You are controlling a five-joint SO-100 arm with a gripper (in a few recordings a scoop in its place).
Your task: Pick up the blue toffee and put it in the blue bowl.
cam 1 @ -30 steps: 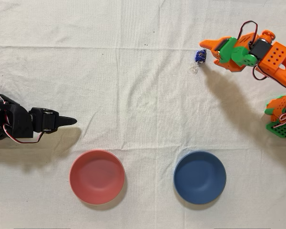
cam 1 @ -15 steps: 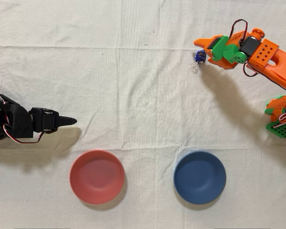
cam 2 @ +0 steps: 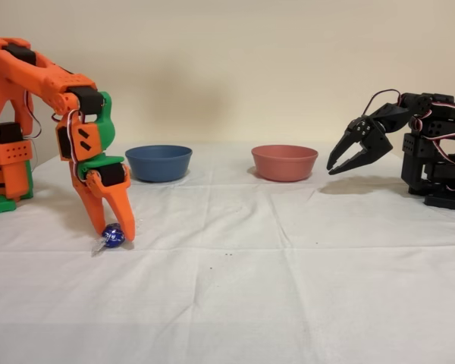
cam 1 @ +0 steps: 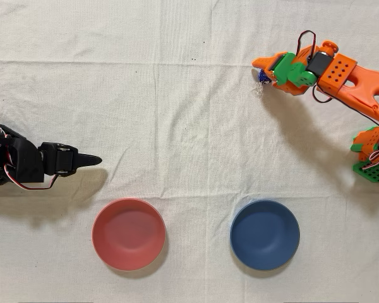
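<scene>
Blue toffee (cam 2: 112, 234): shiny foil. Blue bowl (cam 2: 158, 162) and pink bowl (cam 2: 284, 162): matt, smooth. Tablecloth (cam 1: 177, 107): white woven cloth, creased. Gripper (cam 2: 110, 227): orange moulded plastic.

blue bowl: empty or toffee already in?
Empty. The blue bowl shows a bare inside overhead; the blue toffee lies on the cloth between the fingers of the orange gripper.

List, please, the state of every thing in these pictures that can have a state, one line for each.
blue toffee: on the cloth, between the tool's fingers, not lifted.
tool: lowered to the cloth, fingers around the toffee; whether it grips cannot be told.
blue bowl: upright, empty.
pinkish-red bowl: upright, empty.
black arm: idle, its jaws open.
</scene>
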